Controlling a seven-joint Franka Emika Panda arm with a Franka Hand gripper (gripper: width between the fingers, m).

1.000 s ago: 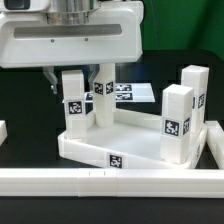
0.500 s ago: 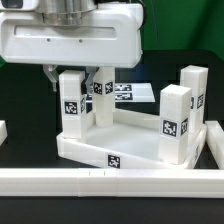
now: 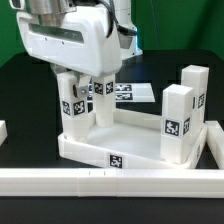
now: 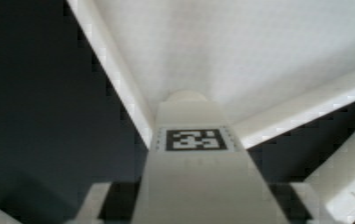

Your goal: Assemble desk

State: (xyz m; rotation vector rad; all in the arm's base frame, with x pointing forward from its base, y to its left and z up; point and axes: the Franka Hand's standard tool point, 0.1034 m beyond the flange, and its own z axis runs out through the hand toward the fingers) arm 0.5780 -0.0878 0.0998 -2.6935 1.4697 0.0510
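The gripper (image 3: 76,76), its fingers clamped on a leg (image 3: 73,108), has tilted and twisted compared with a moment ago, which suggests it is screwing that leg into its socket. Beneath it lies the tabletop (image 3: 130,140); three more legs stand beyond and beside it.

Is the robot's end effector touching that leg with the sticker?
Touching. In the wrist view, both fingers press against the sides of the tagged leg, with no gap showing; the exterior view shows the end effector down over it.
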